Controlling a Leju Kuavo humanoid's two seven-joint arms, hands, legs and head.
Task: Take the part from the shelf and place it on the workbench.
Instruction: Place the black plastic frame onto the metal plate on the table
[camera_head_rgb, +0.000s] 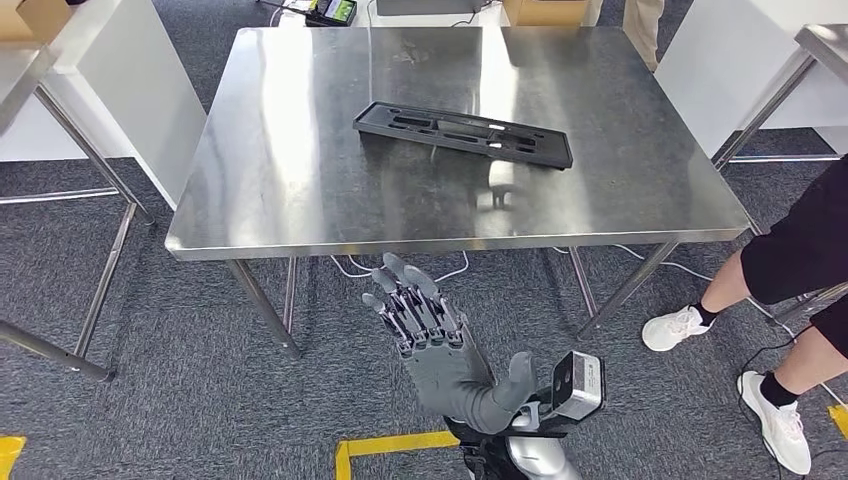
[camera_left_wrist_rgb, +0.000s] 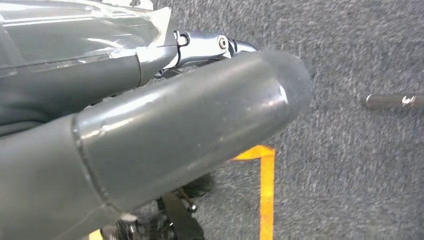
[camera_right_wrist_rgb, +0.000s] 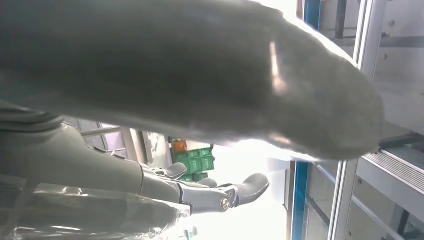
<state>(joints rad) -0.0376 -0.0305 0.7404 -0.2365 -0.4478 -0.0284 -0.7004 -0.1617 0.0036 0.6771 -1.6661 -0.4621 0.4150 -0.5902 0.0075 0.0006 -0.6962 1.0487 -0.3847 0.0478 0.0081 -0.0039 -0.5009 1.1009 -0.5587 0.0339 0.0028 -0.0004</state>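
Part on the workbench, right hand free

The steel workbench (camera_head_rgb: 300, 160) carries the flat black part (camera_head_rgb: 462, 133), lying near its middle. Before the bench's near edge, over grey carpet, the right hand (camera_head_rgb: 432, 340) hangs released, fingers spread and holding nothing. The left hand (camera_left_wrist_rgb: 165, 130) is too close to tell its state.

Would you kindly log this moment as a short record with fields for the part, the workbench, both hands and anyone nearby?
part: black flat part lying on the workbench, nothing touching it
workbench: steel table ahead of the robot
right hand: right hand raised before the table's near edge, fingers spread, holding nothing
left hand: left hand over the grey carpet; its grip cannot be judged
bystander: a person's legs in white shoes, beside the table
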